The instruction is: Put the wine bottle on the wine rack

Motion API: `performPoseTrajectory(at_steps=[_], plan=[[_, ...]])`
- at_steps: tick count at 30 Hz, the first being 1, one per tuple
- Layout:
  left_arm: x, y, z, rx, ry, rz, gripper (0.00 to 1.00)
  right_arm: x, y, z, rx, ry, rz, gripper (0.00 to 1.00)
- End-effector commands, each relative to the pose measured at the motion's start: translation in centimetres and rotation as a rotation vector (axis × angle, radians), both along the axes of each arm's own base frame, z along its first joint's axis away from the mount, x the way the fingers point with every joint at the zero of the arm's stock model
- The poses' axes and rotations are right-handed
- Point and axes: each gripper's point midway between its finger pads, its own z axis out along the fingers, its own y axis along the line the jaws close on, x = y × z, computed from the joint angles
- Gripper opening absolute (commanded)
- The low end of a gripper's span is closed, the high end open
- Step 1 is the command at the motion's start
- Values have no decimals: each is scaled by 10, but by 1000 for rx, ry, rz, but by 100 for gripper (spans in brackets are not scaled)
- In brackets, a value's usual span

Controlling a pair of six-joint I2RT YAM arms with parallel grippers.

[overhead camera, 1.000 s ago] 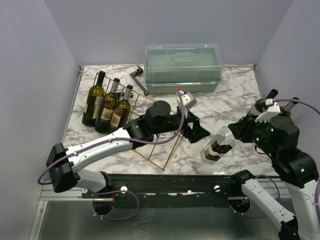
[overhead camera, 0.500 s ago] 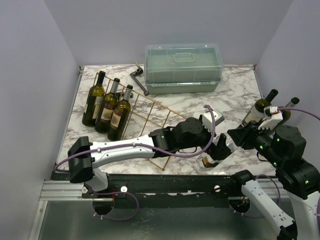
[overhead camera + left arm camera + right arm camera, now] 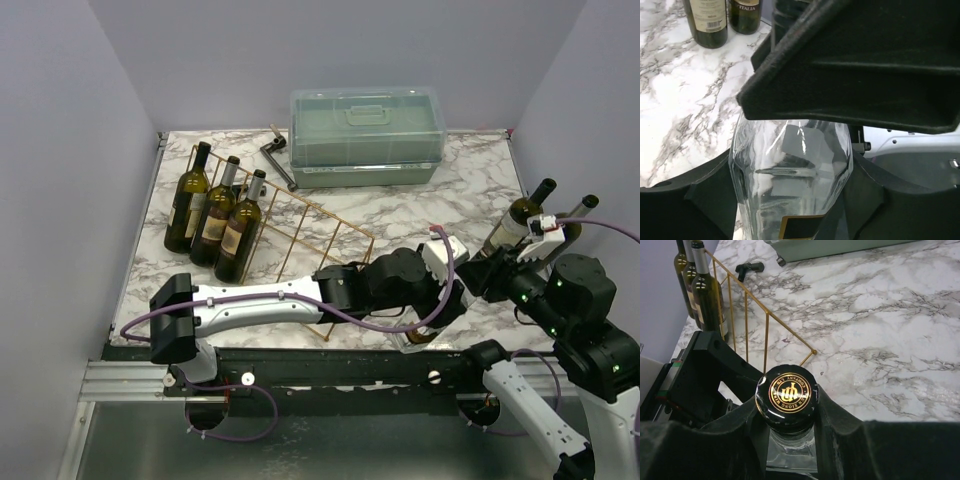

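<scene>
The wine bottle [image 3: 790, 165] is clear faceted glass with a black and gold label and a black cap [image 3: 788, 395] bearing a gold emblem. It hangs near the table's front edge, mostly hidden between both arms in the top view. My right gripper [image 3: 790, 427] is shut on its neck just under the cap. My left gripper [image 3: 790, 187] has a dark finger pressed on each side of the glass body. The wine rack [image 3: 300, 235], a gold wire frame, lies left of centre with three dark green bottles [image 3: 215, 210] at its left end.
A translucent green lidded box [image 3: 366, 135] stands at the back. Two more dark bottles [image 3: 515, 225] stand at the right edge behind my right gripper [image 3: 492, 275]. A black tool [image 3: 277, 160] lies beside the box. My left arm stretches across the front over the rack's near corner.
My left arm swung right from the rack to the bottle and its jaws narrowed onto the glass body. My right arm kept the bottle roughly where it was.
</scene>
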Motion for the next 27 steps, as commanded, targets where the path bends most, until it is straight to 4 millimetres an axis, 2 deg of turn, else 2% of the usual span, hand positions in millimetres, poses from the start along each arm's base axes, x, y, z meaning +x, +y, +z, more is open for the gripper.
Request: performPoseTrajectory(at_steps=[1, 3, 5, 8, 11, 12, 18, 22, 27], plan=[[30, 9, 2, 64, -41, 137, 22, -8, 10, 39, 80, -134, 65, 29], [31, 13, 5, 76, -50, 145, 10, -11, 9, 41, 77, -144, 66, 41], [31, 17, 11, 75, -56, 148, 0, -13, 7, 45, 80, -161, 64, 57], [30, 27, 22, 71, -63, 154, 0, -16, 6, 53, 76, -192, 66, 77], [35, 48, 40, 66, -72, 204, 0, -17, -3, 60, 53, -242, 35, 97], [35, 57, 46, 66, -80, 217, 0, -17, -7, 62, 45, -255, 17, 100], [38, 118, 86, 38, -111, 312, 0, -14, -27, 63, 6, -276, -83, 99], [42, 165, 112, -18, -137, 402, 0, -10, -25, 56, 8, -253, -85, 99], [55, 230, 122, 28, -220, 545, 0, -5, -19, 43, 13, -209, -73, 98]])
